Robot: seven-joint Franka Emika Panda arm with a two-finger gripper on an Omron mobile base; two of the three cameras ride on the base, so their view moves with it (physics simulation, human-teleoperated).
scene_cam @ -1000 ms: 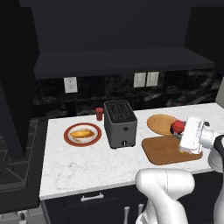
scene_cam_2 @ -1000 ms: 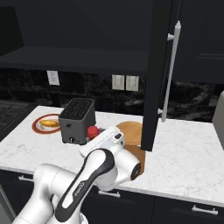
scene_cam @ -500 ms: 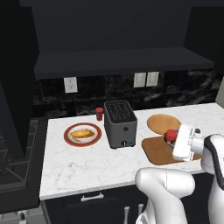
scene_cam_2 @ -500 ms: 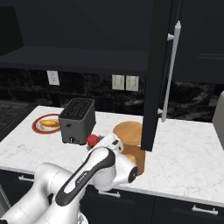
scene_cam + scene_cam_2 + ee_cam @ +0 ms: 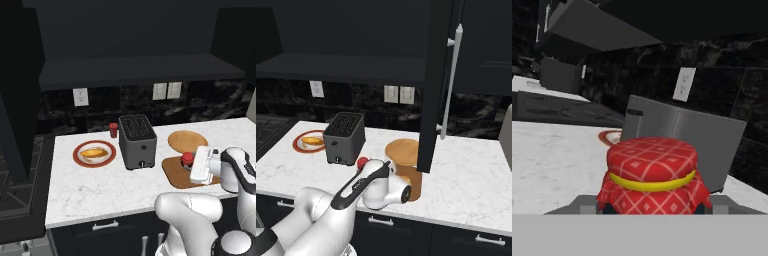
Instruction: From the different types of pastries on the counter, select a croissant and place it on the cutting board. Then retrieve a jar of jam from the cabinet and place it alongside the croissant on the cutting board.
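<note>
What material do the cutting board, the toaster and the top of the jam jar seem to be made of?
The cutting board looks like wood: flat, matte brown. The toaster seems to be brushed metal with a dull grey sheen, though plastic is possible. The jar of jam has a top that looks like red checked cloth, tied with a yellow band, with ruffled edges.

Glossy white rounded arm [image 5: 235,170] with dark joint bands.

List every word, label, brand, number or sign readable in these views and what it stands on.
None can be read.
The jar of jam has a red checked cloth top with a yellow band, no label text.
The toaster shows no legible brand.
The wall outlets are blank.
</note>
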